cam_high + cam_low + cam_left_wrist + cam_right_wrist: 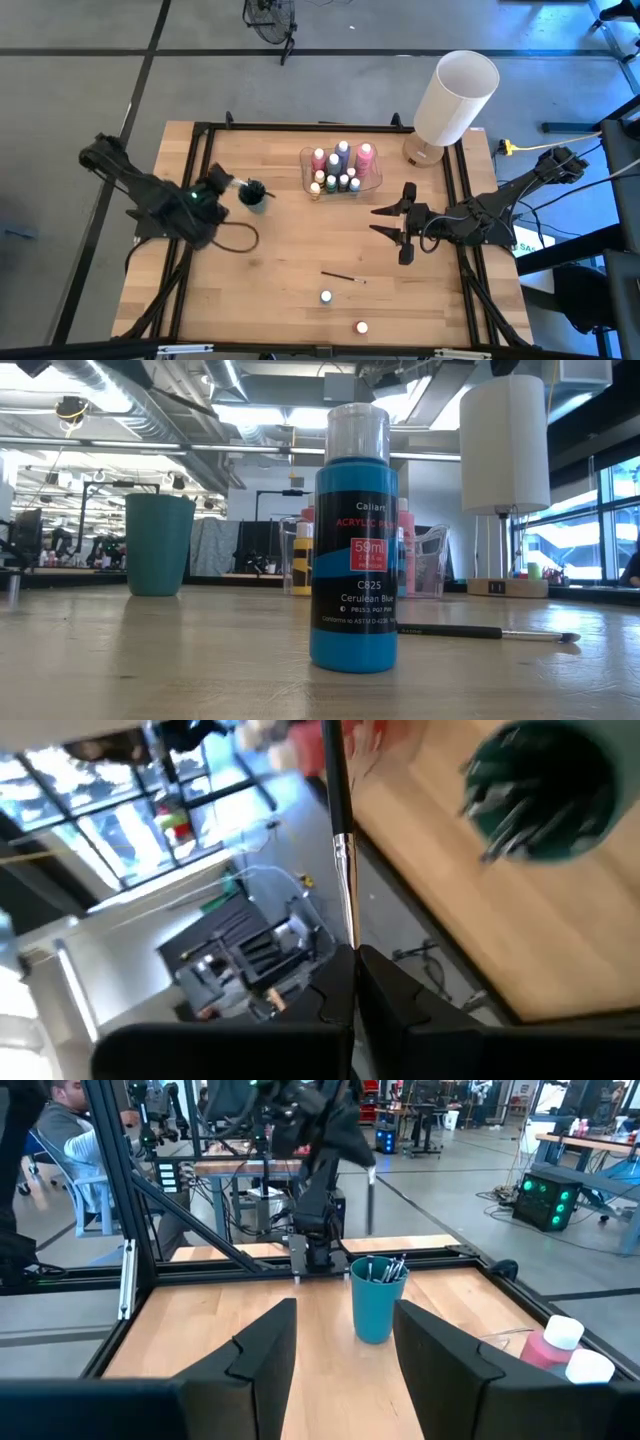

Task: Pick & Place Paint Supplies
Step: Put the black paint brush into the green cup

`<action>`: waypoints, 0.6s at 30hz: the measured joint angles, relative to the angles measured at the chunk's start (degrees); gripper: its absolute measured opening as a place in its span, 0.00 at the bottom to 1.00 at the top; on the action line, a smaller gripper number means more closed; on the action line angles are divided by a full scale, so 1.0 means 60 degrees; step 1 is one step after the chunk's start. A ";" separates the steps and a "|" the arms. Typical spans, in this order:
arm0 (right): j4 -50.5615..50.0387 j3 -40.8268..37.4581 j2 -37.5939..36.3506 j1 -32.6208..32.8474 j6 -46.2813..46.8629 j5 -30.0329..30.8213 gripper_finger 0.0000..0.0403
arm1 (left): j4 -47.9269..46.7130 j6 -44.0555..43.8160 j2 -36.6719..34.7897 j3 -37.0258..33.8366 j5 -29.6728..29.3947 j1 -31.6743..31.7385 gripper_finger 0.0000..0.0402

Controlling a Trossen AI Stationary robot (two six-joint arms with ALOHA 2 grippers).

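A: What is the left gripper [352, 982] doing?

B: It is pinching a paintbrush [338, 830] with its fingers closed tight on the bristle end, hovering just beside the teal cup [254, 193] at the table's left side. More brushes are already standing in that cup.

A: What could go wrong?

B: I judge the brush could be catching on the cup's rim or on the brushes inside, and tipping the cup. The grip is at one end, so the long free end may be swinging off line.

A: Which way is it pointing?

B: In the left wrist view its long axis is running straight out from the fingertips, roughly in line with the gripper. The bristle end is the one in the fingers.

A: And the right gripper [390, 223]?

B: It is waiting half open and empty at the right, with a second paintbrush [342, 276] lying crosswise on the near table and two small bottles nearer still.
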 joint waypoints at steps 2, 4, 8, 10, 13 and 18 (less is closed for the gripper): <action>0.0030 0.0000 0.0000 0.0000 0.0000 0.0000 0.42 | 0.0026 0.0308 -0.0435 -0.0137 -0.0194 0.0289 0.00; 0.0046 0.0000 0.0000 0.0000 0.0004 0.0011 0.42 | 0.0017 0.0521 -0.0786 -0.0236 -0.0358 0.0754 0.00; 0.0104 0.0000 0.0000 0.0000 0.0111 0.0017 0.42 | 0.0033 0.0853 -0.1474 -0.0678 -0.0264 0.1724 0.00; 0.0111 0.0000 0.0000 0.0000 0.0189 0.0019 0.42 | 0.0015 0.1333 -0.1850 -0.1062 -0.0183 0.2118 0.00; 0.0217 0.0000 0.0000 -0.0003 0.0189 0.0022 0.42 | 0.0029 0.2130 -0.2258 -0.1508 -0.0063 0.2535 0.00; 0.0390 0.0000 0.0000 -0.0139 0.0196 0.0023 0.42 | 0.0010 0.3187 -0.2320 -0.1837 -0.0081 0.2995 0.00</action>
